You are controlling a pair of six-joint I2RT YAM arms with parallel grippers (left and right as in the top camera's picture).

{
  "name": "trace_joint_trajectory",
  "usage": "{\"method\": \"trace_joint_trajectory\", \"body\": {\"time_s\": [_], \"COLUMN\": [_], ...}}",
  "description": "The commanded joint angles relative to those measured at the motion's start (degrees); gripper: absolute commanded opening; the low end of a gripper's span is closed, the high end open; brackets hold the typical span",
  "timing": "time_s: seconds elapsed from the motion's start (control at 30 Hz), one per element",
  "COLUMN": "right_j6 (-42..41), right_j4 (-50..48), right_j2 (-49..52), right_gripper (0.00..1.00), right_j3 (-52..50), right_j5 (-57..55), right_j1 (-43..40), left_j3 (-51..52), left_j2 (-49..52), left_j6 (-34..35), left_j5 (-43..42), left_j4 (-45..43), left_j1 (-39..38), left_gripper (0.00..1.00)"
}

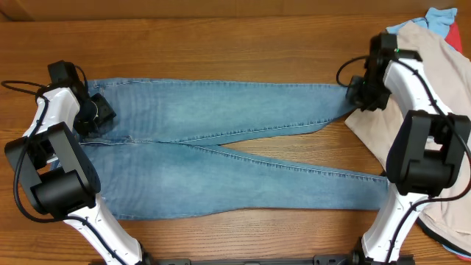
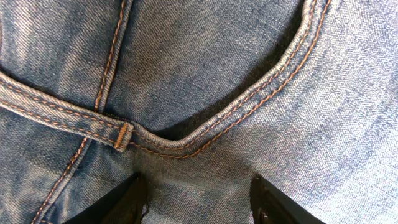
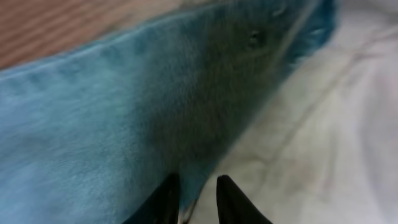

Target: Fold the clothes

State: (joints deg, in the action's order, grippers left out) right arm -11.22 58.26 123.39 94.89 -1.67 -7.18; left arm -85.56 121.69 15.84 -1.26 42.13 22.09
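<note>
Left fingers (image 2: 121, 202) spread wide on the jeans (image 1: 221, 158) by a pocket seam. The right fingers (image 3: 163, 198) are narrow at the hem edge over the beige garment (image 3: 323, 137); grip unclear.

A pale beige garment (image 1: 458, 77) lies on the wooden tabletop (image 1: 221, 44). Bright-blue (image 1: 441, 16) and red (image 1: 463, 33) garments adjoin it.

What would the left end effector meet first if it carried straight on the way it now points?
Most likely the jeans: the left end effector, jaws open, aims at denim just short of the curved pocket seam. How near the cloth lies is unclear.
</note>
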Motion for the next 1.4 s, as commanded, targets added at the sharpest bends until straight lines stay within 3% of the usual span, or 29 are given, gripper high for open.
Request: {"method": "trace_joint_trajectory", "body": {"time_s": [0.0, 0.1, 0.17, 0.33, 0.5, 0.6, 0.67, 0.8, 1.1, 1.37], "right_j6": [-0.76, -0.76, -0.44, 0.9, 0.92, 0.0, 0.04, 0.07, 0.09, 0.0], "right_j4": [-4.35, -6.86, -5.7, 4.52, 23.71, 30.34, 31.74, 31.32, 30.51, 26.6], "right_j2": [0.07, 0.07, -0.07, -2.43, -3.34, -3.34, -3.32, -2.93, -2.84, -2.84], "right_gripper": [0.22, 0.07, 0.04, 0.04, 0.04, 0.13, 0.24, 0.32, 0.36, 0.37], "right_j3": [-2.32, -2.14, -0.85, 8.68, 25.92, 30.88, 30.73, 28.87, 26.82, 19.04], "right_j5": [1.92, 2.97, 3.23, 0.13, -3.56, -5.81, -5.81, -5.81, -5.79, -5.81], "right_j1": [-0.55, -0.44, -0.44, -0.44, -0.11, 0.09, 0.09, 0.09, 0.02, -0.37], "left_j3": [2.91, 2.91, 2.91, 2.91, 2.91, 2.91, 2.91, 2.91, 2.91, 2.89], "left_j2": [4.26, 4.26, 4.26, 4.26, 4.26, 4.26, 4.26, 4.26, 4.26, 4.26], "left_j6": [-0.59, -0.59, -0.59, -0.61, -0.59, -0.59, -0.37, -0.39, -0.44, -0.42], "left_j5": [0.2, 0.17, 0.2, 0.2, 0.2, 0.2, 0.11, 0.13, 0.17, 0.2], "left_j4": [1.75, 1.79, 1.86, 2.08, 2.03, 2.19, 2.21, 2.45, 2.4, 0.48], "left_j1": [0.37, 0.37, 0.37, 0.37, 0.37, 0.37, 0.37, 0.37, 0.37, 0.39], "left_gripper": [0.57, 0.57, 0.57, 0.58, 0.57, 0.57, 0.57, 0.57, 0.57, 0.57]}}
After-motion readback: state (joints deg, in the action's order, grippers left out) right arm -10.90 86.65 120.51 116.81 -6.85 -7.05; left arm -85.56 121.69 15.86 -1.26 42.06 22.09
